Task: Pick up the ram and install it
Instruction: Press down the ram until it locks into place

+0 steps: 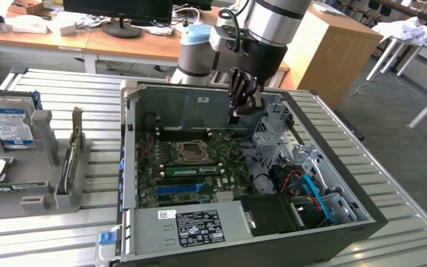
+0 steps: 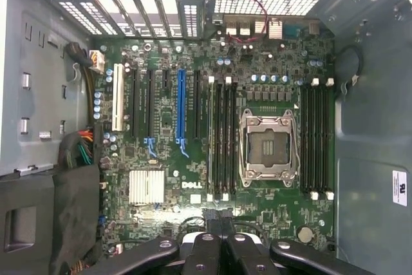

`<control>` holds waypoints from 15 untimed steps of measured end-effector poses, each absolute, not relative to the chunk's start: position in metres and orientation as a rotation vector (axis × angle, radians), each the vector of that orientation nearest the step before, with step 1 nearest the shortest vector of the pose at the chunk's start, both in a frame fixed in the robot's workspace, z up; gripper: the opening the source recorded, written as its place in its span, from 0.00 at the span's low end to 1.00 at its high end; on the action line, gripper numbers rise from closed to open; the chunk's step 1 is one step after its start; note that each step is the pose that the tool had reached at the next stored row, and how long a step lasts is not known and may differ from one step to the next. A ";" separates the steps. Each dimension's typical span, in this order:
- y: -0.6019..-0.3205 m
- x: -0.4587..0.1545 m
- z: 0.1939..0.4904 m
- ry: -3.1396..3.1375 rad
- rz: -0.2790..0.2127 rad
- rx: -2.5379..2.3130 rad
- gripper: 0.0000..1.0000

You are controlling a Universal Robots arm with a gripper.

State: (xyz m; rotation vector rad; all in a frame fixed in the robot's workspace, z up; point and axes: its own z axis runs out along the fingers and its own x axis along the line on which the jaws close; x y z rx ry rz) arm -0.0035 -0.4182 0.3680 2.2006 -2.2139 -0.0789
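Hanging over the open computer case [image 1: 198, 105], above its far part as the exterior view sees it: gripper [image 1: 237, 115], black, on a silver arm [image 1: 273, 22]. Fingers [image 2: 209, 239] drawn close together at the tips, as seen in the wrist view. Nothing visible between them. Touching nothing.

Standing on its long edge in a slot of the motherboard [image 1: 150, 183]: ram [image 1: 191, 169], a narrow green stick with small dark chips. Placed just beside the CPU socket [image 1: 191, 150], between that socket and the long blue slot [image 1: 180, 188], parallel to both. Sitting lower than the gripper and toward the exterior view's left of it. Well apart from the fingertips, no contact.

Running along both sides of the CPU socket in the wrist view: rows of black memory slots [image 2: 315, 140].

Resting outside the case, to the exterior view's left: grey tray [image 1: 39, 186] on the slatted metal table [image 1: 50, 233], holding an upright hard drive [image 1: 9, 125] with a blue-white label.

Filling the case's near end: power supply [image 1: 191, 225], labelled.
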 end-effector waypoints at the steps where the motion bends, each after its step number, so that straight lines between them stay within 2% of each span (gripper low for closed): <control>1: -0.418 -0.004 0.368 -2.214 -0.079 2.201 0.11; 15: -0.418 -0.004 0.354 -2.214 -0.078 2.201 0.11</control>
